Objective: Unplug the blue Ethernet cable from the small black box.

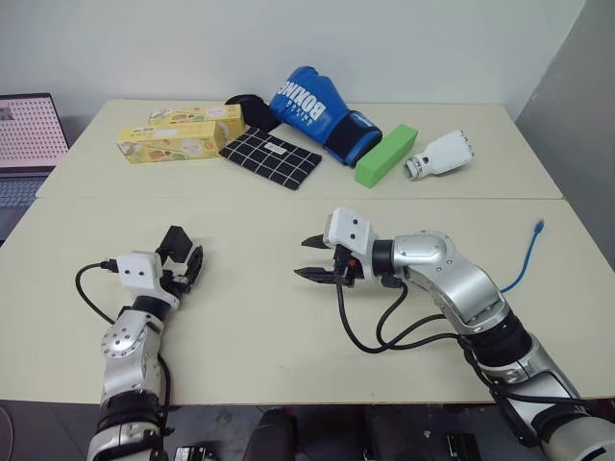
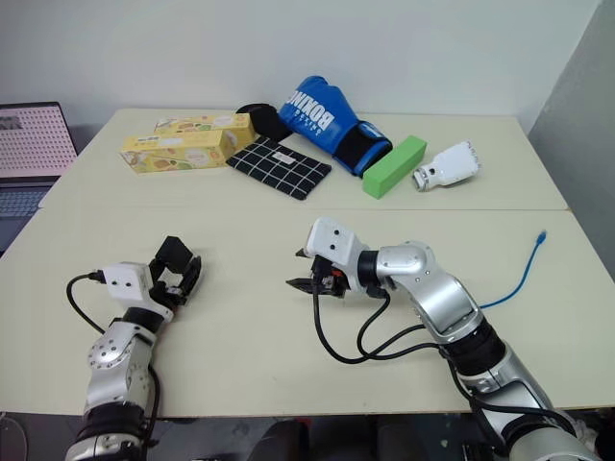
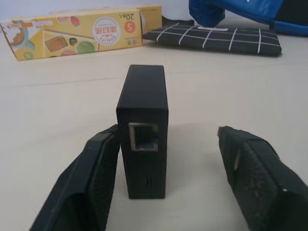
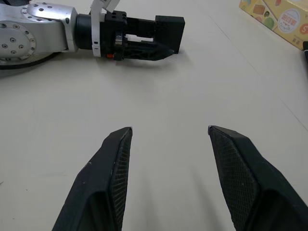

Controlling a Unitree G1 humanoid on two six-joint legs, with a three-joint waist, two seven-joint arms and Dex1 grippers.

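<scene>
The small black box (image 3: 143, 110) stands on edge on the table at the near left, its empty port facing my left wrist camera. My left gripper (image 1: 184, 269) is open around it; one finger (image 3: 96, 173) touches its side and the other finger (image 3: 255, 168) stands apart. The blue Ethernet cable (image 1: 524, 259) lies loose near the table's right edge, far from the box, with its plug (image 1: 540, 227) free. My right gripper (image 1: 303, 259) is open at mid-table, pointing toward the left gripper, with nothing between its fingers.
At the back of the table lie two yellow cartons (image 1: 178, 134), a black-and-white checked pouch (image 1: 271, 157), a blue boxing glove (image 1: 317, 110), a green block (image 1: 386, 154) and a white device (image 1: 440, 156). A laptop (image 1: 29, 134) sits beyond the left edge.
</scene>
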